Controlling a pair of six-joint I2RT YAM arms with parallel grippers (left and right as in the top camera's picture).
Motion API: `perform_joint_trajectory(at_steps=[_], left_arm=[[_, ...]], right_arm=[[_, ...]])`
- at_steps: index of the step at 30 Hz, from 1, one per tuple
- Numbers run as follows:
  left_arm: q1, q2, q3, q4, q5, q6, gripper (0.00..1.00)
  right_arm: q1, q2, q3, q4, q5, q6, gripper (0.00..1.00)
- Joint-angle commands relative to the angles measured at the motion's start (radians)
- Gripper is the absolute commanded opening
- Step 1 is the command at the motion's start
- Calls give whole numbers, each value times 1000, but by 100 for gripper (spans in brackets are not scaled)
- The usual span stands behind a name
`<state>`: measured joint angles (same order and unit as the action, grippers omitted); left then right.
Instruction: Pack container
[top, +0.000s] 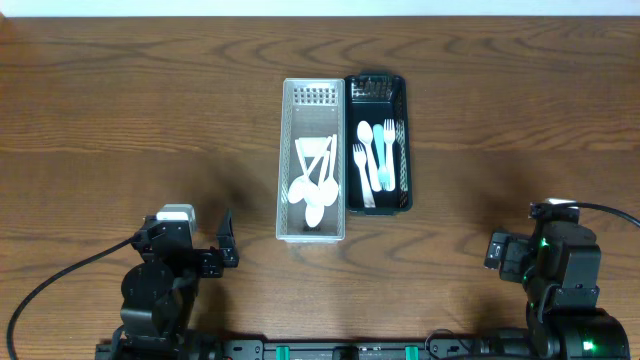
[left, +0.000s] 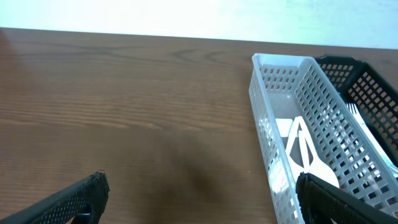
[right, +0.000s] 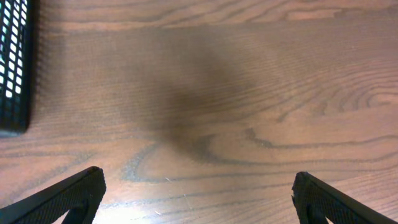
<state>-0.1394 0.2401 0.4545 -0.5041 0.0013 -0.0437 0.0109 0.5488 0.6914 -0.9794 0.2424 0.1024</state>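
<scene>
A white perforated basket (top: 284, 160) stands at the table's middle and holds white plastic spoons (top: 315, 190). Touching its right side is a black basket (top: 408, 140) with white forks and spoons (top: 377, 150). My left gripper (top: 187, 238) sits open near the front left, with nothing between its fingers. In the left wrist view the white basket (left: 267, 143) lies ahead to the right, past the right fingertip (left: 323, 199). My right gripper (top: 545, 245) is open and empty at the front right. Its wrist view shows bare wood and the black basket's corner (right: 13, 68) at far left.
The dark wooden table (top: 120, 120) stretches to both sides of the two baskets. A black rail (top: 340, 350) runs along the front edge between the two arm bases. A pale wall borders the table's far edge.
</scene>
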Motion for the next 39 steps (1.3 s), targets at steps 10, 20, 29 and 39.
perform_joint_trajectory(at_steps=[10, 20, 29, 39], left_arm=[[-3, -7, 5, -154, 14, 17, 98], [-3, -7, 6, -335, 14, 17, 98], [-3, -7, 6, -378, 14, 17, 98], [-3, -7, 6, -378, 14, 17, 98]], right_arm=[[15, -5, -5, -5, 15, 16, 99], [15, -16, -5, -5, 15, 16, 99], [36, -294, -40, 27, -124, 5, 99], [39, -544, -414, 469, -250, -31, 99]])
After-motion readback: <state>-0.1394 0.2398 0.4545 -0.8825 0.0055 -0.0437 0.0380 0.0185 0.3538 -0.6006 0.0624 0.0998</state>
